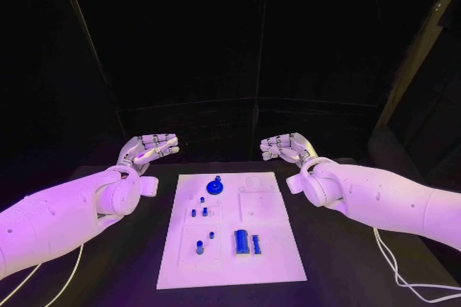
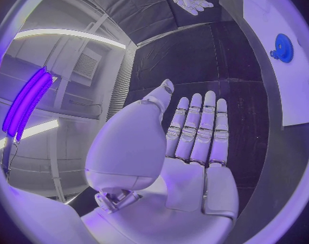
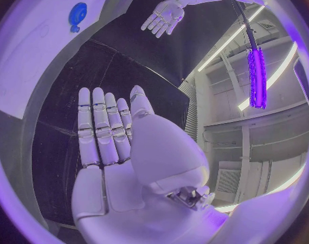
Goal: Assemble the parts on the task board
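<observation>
Head view: we see the board lying flat mid-table, long side running near to far. Left hand hovers off the board's far-left corner, right hand off its far-right corner; both clear of the board. Wrist views show each palm flat, fingers straight and side by side, grasping nothing. Parts: a round blue piece at the far end, small blue pegs mid-board on the left, a blue block and slim blue piece near end, another peg left of them.
</observation>
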